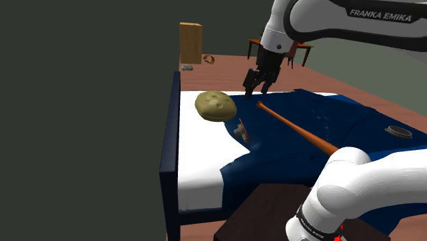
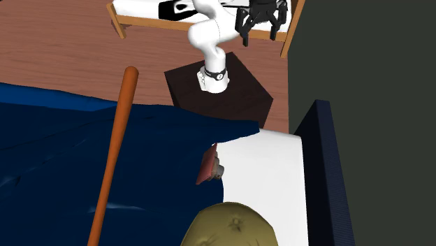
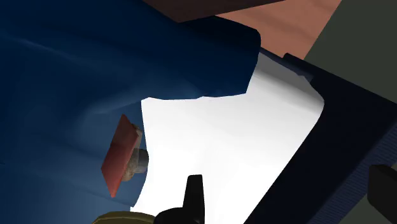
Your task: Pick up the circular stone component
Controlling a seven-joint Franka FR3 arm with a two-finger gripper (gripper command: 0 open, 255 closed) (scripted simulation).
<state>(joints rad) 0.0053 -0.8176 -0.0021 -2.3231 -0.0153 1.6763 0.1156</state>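
In the shoulder view the round stone (image 1: 215, 106), olive-tan and dimpled, lies on the white sheet (image 1: 198, 154) of the bed, close to the navy end board (image 1: 169, 150) and toward its far corner. The gripper (image 1: 257, 87) hangs above the bed just beside the stone, on this view's right, over the thin end of the baseball bat (image 1: 294, 130). Its fingers are spread and hold nothing.

The second exterior view shows the stone (image 2: 227, 225) at the sheet's edge where the blue blanket (image 2: 56, 161) begins. A small red plate (image 2: 207, 164) lies near it and the bat (image 2: 115, 147) farther off.

In the wrist view the stone (image 3: 121, 219) sits off to one side of the open gripper (image 3: 286, 188), not between its fingers.

The gripper should first shift sideways until the stone is centred. It should then drop low enough to straddle the widest rim before closing, since I judge the domed top would let the pads slide off.
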